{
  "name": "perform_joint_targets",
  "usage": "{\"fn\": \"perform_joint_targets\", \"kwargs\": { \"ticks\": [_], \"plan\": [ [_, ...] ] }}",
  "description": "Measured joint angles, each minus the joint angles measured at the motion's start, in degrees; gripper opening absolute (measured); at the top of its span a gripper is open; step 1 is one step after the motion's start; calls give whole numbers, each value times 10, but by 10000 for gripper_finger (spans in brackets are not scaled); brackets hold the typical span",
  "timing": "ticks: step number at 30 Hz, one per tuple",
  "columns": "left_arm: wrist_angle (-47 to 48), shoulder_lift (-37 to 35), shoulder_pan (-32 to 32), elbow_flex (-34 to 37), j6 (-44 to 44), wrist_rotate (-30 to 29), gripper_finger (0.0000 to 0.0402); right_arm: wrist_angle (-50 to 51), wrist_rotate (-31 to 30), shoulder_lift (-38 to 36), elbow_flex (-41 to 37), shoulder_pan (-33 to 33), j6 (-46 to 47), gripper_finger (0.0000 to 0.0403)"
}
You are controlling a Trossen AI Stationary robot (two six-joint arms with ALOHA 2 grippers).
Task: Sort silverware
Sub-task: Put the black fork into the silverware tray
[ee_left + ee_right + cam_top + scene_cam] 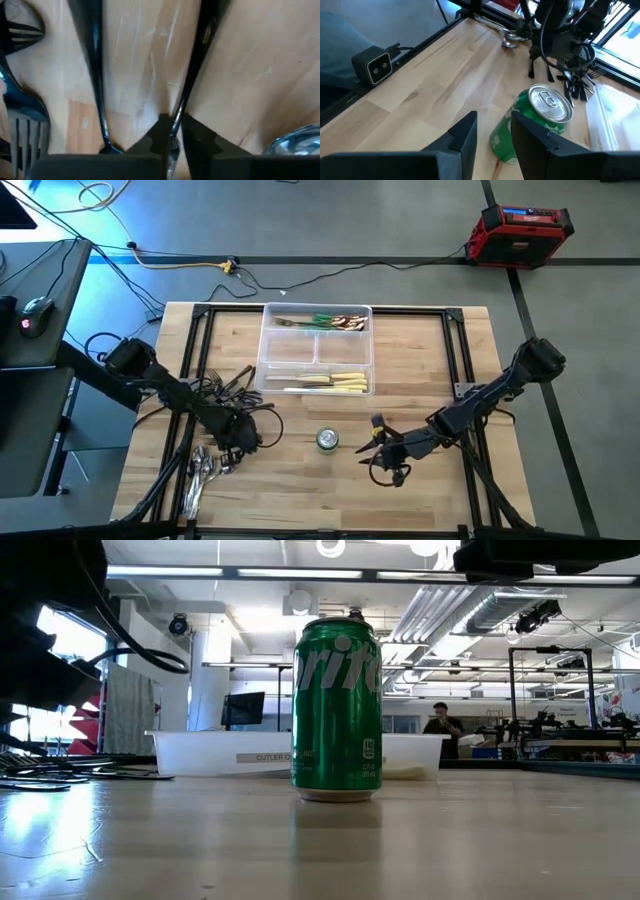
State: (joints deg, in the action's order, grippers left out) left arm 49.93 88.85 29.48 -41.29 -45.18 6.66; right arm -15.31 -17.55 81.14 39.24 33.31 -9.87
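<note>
My left gripper is low over the table's near left part, between a heap of dark forks and a cluster of shiny spoons; it is shut on a slim dark utensil. A second dark utensil lies beside it, with fork tines and a spoon bowl at the edges of the left wrist view. My right gripper is open, just right of a green can. The clear tray holds green-handled pieces and cream-handled knives. My left gripper pinches the dark utensil's thin stem between its two fingers, which lie across it and come from above. Both ends of the utensil run out of the picture. I cannot tell whether it is lifted or lies on the wood.
The green can stands upright in the near middle of the table, right in front of my right gripper. The tray sits at the far middle. Cables trail around my left arm. A person is in the room behind.
</note>
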Motion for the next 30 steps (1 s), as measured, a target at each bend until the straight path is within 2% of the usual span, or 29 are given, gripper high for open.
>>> {"fn": "perform_joint_targets", "kwargs": {
  "ticks": [2, 8, 13, 16, 20, 24, 27, 30],
  "plan": [
    [23, 4, -8, -22, 3, -19, 8, 0, -7, 0, 0, 2, 0, 103],
    [84, 3, -44, -153, 40, -205, 2, 8, -17, 0, 0, 0, -5, 103],
    [192, 2, -121, -279, 170, -315, 1, 40, -41, 0, 0, -15, -6, 103],
    [239, 1, -206, -333, 287, -367, 0, 67, -69, 0, 0, -32, -11, 103],
    [190, 1, -358, -358, 465, -371, 0, 80, -76, 2, 0, -62, -17, 103],
    [95, 5, -494, -360, 631, -322, 0, 79, -76, 2, 0, -87, -40, 103],
    [44, 20, -564, -361, 719, -305, 0, 78, -70, 2, 0, -105, -70, 103],
    [15, 53, -597, -364, 775, -307, 0, 73, -61, 2, 0, -125, -107, 103]
  ]
}}
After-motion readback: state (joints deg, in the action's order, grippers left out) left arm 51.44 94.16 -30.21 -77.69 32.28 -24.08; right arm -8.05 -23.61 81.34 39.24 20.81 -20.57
